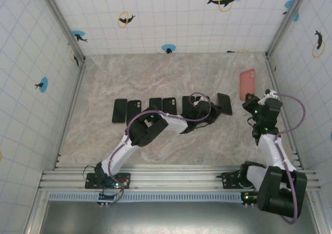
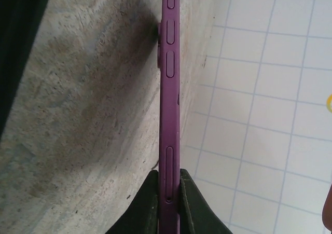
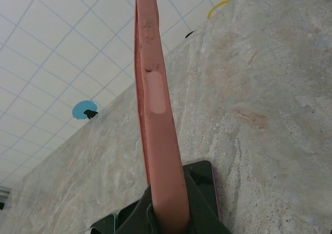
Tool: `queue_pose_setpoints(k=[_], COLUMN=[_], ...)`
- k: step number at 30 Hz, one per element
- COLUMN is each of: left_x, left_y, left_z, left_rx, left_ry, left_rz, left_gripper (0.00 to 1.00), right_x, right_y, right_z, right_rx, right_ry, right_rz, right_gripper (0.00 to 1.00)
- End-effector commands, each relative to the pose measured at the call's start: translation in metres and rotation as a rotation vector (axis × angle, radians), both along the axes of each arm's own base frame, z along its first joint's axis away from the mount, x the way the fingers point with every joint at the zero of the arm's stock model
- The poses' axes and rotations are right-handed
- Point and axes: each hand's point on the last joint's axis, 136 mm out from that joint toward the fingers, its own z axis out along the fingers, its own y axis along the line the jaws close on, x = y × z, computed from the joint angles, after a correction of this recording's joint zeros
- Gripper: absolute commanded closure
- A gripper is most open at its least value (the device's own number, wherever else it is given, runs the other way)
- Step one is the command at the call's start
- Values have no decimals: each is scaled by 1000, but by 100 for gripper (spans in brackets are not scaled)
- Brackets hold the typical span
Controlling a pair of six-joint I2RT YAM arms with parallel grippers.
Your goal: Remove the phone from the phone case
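My left gripper (image 2: pixel 168 205) is shut on a purple phone (image 2: pixel 169 88), seen edge-on with its side buttons showing; the fingers (image 2: pixel 194 208) press both flat faces. From above, this phone (image 1: pixel 224 103) shows its dark face, sticking out past the left gripper (image 1: pixel 213 111) at the right end of a row of phones. A salmon-pink phone case (image 3: pixel 155 114), with no phone in it, is held out nearly flat in my right gripper (image 3: pixel 166 216), which is shut on one end. In the top view the case (image 1: pixel 247 84) reaches toward the back from the right gripper (image 1: pixel 250 100). Phone and case are apart.
Several dark phones (image 1: pixel 155 105) lie in a row across the middle of the marble table (image 1: pixel 155 73). The same purple-edged phone (image 3: pixel 206 174) is to the left of the right fingers. Tiled walls (image 1: pixel 181 16) close in the table, and the right wall (image 1: pixel 311 63) is near the case.
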Motion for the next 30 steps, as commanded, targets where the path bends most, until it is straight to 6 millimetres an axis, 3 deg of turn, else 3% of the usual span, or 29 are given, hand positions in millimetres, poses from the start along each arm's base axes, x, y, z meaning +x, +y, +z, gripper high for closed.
queue_pose_setpoints(k=[1,7,18,21,22,30], left_x=[0,-4,-14,-17,-17,-23], left_y=[-9,-8,1,6,6,14], left_z=[3,0,3,-8,13,18], left_rx=[-12,1,63,87,60,85], left_ry=[-1,14,-2,8,-10,-30], left_rz=[4,-3,-27,-28,-27,-39], left_gripper=[82,71,60,59,58,54], right_x=[-5,-7,-6,-6,-6,-6], right_y=[0,0,0,1,1,0], right_z=[-3,-6,-3,-4,-4,-14], right_rx=[5,6,5,8,9,2], right_ry=[2,10,2,1,3,27], right_rz=[-1,0,0,3,5,2], right_gripper=[100,100,100,100,100,100])
